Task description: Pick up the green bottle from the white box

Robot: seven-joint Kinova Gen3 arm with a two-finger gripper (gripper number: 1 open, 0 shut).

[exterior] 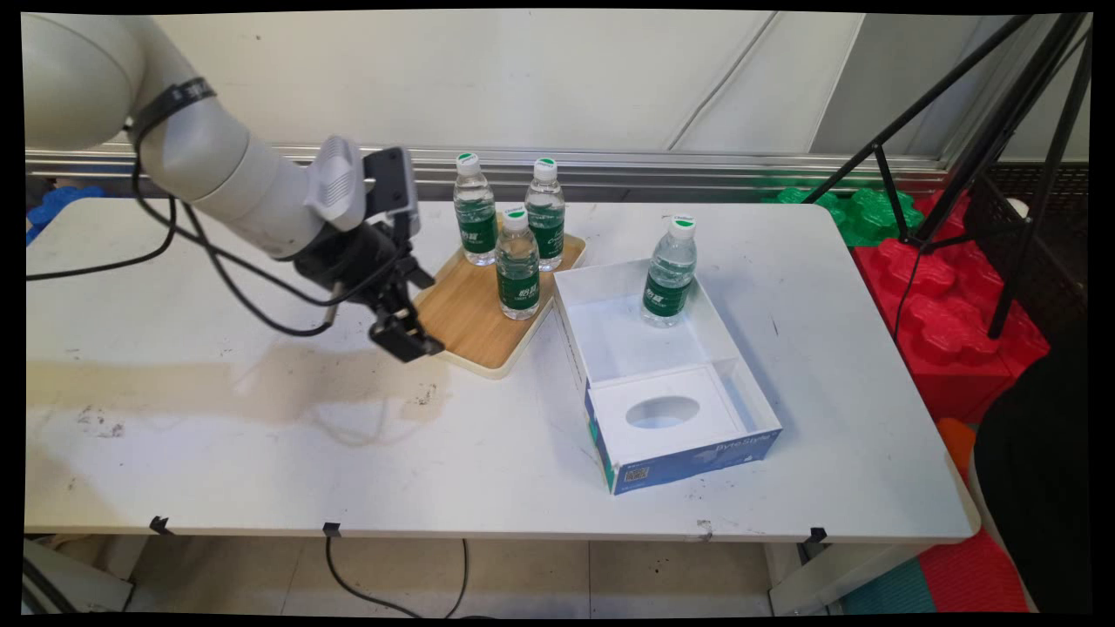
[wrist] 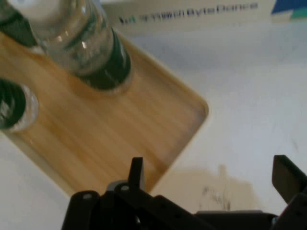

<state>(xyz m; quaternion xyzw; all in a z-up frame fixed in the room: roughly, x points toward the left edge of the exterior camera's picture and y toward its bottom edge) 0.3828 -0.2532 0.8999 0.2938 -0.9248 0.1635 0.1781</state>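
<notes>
A: The gripper [exterior: 408,335] hangs low over the near-left corner of the wooden tray [exterior: 475,318], its fingers [wrist: 136,173] spread wide and holding nothing.

B: And the bottles?

A: Three stand on the tray ahead of the hand; the nearest bottle [exterior: 517,264] is just beyond the fingertips. A fourth bottle [exterior: 669,272] stands well off to the side, inside the open white box [exterior: 649,396].

B: If the hand closes on that nearest bottle, what matters?

A: Probably squaring the fingers on its green label, clear of the two behind it, which stand close.

B: What does each view add?

A: The hand view shows the tray corner [wrist: 192,112] right under the fingers and the box's lettered wall [wrist: 192,12] beyond. Only the main view shows the box's inside and the fourth bottle; all but one of the bottle caps are cropped from the hand view.
</notes>
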